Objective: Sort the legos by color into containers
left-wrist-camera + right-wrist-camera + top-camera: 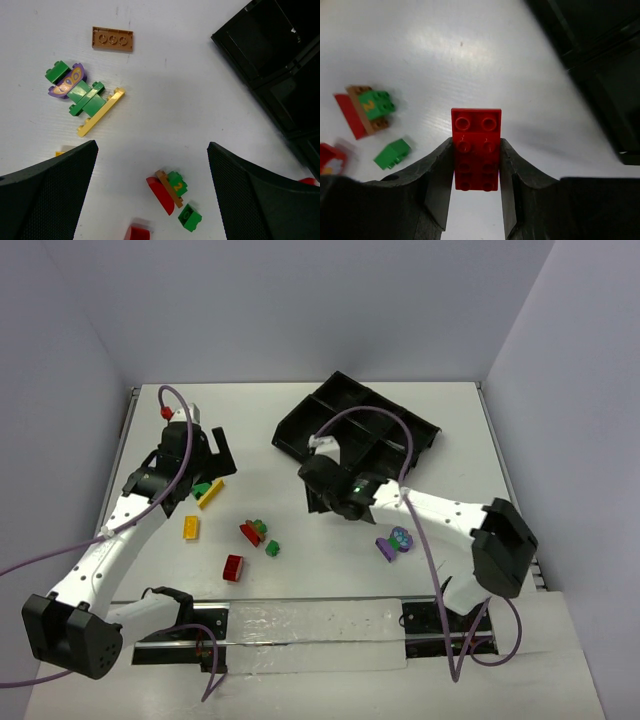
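Right gripper [476,146] is clamping a red brick [476,122], jaws pressing on its long sides, the long axis running straight out along the fingers. Black tray [350,405] is sitting toward the table's far-right corner, just beyond this gripper and slightly right; its compartments [600,60] are showing at the wrist view's upper right. Right arm is clearly the nearer one. Left gripper [151,150] is hanging wide open and empty toward the left edge, near a green-and-yellow cluster [93,102]. Likely next move: carrying the brick far-right over a compartment.
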You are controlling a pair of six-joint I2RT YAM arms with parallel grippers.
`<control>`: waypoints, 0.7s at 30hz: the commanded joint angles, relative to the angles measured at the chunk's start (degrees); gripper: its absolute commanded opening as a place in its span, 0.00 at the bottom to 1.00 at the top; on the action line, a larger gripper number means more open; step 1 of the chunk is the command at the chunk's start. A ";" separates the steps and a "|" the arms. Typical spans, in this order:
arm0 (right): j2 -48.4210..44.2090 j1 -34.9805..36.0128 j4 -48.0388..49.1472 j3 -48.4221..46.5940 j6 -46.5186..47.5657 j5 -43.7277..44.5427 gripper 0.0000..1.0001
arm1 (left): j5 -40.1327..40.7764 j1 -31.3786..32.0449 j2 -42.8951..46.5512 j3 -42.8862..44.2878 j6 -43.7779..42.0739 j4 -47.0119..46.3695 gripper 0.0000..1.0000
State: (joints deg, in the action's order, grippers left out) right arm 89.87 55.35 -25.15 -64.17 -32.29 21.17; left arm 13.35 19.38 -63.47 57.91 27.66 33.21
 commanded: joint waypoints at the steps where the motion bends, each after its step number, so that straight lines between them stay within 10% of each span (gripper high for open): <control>1: -5.75 -6.01 -2.16 -3.68 0.21 4.82 0.27 | 3.03 -0.30 -0.52 1.42 -1.81 -1.35 0.99; 17: -5.54 -24.38 -1.10 1.57 1.95 4.55 0.31 | 4.78 -0.30 -4.17 -0.39 5.40 3.51 0.99; 21: -1.88 -25.15 -0.65 1.14 2.11 5.93 0.48 | 4.27 0.06 -4.12 -3.49 9.04 4.47 0.99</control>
State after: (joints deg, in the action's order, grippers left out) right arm 85.47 30.63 -26.94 -62.92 -30.49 24.01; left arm 16.89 19.38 -67.80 56.51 32.06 35.21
